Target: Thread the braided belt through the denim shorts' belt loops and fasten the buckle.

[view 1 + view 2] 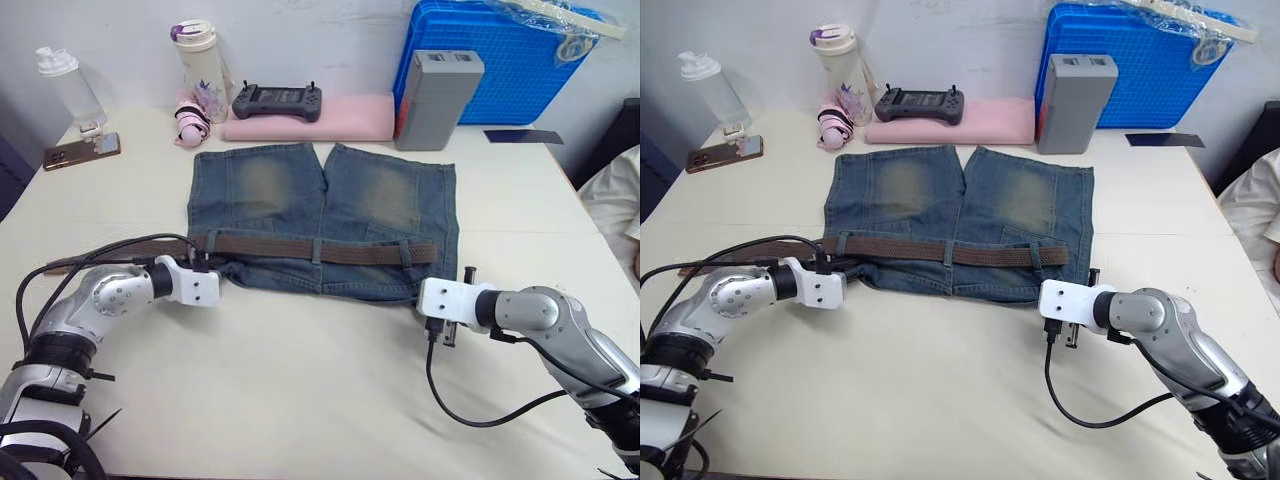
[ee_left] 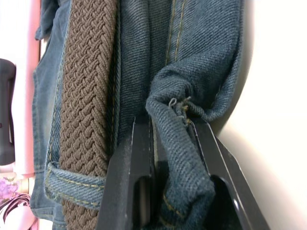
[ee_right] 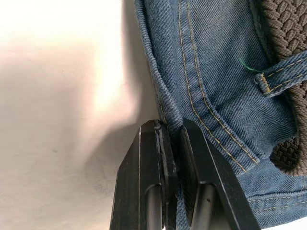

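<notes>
Left eye view: the denim shorts (image 1: 322,215) lie flat in the middle of the tabletop (image 1: 300,390), waistband toward the near edge and legs pointing to the far edge. The braided belt (image 1: 330,250) runs lengthwise along the waistband, its long axis parallel to the near edge, passing under the belt loops (image 1: 316,251). One end of the strap trails off past the shorts toward the left edge; the other ends near the shorts' right side. I cannot tell where the buckle is.

The left tool (image 2: 170,158) is pinched closed on a bunched fold of denim at the waistband's left corner, just beside the belt. The right tool (image 3: 173,158) is clamped narrowly on the waistband's hem at the shorts' right corner, a loop and the belt lying just beyond it.
</notes>
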Motion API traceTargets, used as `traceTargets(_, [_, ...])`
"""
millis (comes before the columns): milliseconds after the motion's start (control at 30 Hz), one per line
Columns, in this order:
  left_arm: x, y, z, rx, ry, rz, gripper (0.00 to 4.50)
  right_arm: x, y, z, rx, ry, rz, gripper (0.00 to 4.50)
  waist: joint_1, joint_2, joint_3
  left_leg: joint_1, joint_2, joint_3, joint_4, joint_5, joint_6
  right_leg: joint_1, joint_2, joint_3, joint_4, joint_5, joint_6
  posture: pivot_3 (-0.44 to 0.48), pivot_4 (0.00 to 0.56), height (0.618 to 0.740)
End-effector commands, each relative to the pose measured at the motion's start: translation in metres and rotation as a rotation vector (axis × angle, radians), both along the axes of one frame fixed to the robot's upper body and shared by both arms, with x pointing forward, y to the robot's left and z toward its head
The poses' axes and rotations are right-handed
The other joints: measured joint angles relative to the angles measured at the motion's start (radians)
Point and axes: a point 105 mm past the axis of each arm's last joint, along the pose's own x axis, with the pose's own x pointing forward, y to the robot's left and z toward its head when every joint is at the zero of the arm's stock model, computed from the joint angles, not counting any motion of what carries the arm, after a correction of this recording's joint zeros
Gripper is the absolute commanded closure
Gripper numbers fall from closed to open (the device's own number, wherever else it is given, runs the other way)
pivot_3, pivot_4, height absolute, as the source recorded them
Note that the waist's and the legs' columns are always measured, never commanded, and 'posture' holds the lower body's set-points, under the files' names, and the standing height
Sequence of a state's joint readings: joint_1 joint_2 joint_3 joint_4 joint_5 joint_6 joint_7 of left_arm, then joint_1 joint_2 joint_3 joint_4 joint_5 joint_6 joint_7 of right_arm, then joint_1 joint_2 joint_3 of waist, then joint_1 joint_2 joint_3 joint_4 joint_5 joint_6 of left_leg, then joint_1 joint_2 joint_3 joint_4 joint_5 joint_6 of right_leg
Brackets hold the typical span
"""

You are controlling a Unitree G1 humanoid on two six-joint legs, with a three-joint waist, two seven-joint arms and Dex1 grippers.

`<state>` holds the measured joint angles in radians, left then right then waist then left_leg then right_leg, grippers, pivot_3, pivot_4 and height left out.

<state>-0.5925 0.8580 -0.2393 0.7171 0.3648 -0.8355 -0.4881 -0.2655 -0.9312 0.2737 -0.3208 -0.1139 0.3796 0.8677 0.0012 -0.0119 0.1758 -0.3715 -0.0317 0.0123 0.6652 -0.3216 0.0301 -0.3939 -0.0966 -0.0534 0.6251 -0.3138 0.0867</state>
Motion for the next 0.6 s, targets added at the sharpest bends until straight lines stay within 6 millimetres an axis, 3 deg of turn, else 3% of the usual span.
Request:
traceTargets(33, [0.006, 0.024, 0.002, 0.012, -0.009, 0.105, 4.13, -0.014, -0.014, -0.027, -0.045, 0.142, -0.062, 4.46, 0.000, 0.000, 0.000, 0.000, 0.000, 0.000, 0.000, 0.000, 0.000, 0.000, 0.000, 0.000, 0.000, 0.000, 0.000, 0.000, 0.150, 0.725])
traceTargets(300, [0.005, 0.023, 0.006, 0.012, -0.034, 0.087, 4.13, -0.027, -0.007, -0.029, -0.015, 0.182, -0.069, 4.46, 0.002, 0.000, 0.000, 0.000, 0.000, -0.001, 0.000, 0.000, 0.000, 0.000, 0.000, -0.002, 0.000, 0.000, 0.000, 0.000, 0.150, 0.725])
traceTargets(600, [-0.015, 0.007, 0.000, -0.096, 0.071, 0.010, 4.13, -0.017, -0.015, -0.019, 0.024, 0.144, -0.156, 4.46, 0.000, 0.000, 0.000, 0.000, 0.000, -0.001, 0.000, 0.000, 0.000, 0.001, 0.000, -0.002, 0.000, 0.000, 0.000, 0.000, 0.150, 0.725])
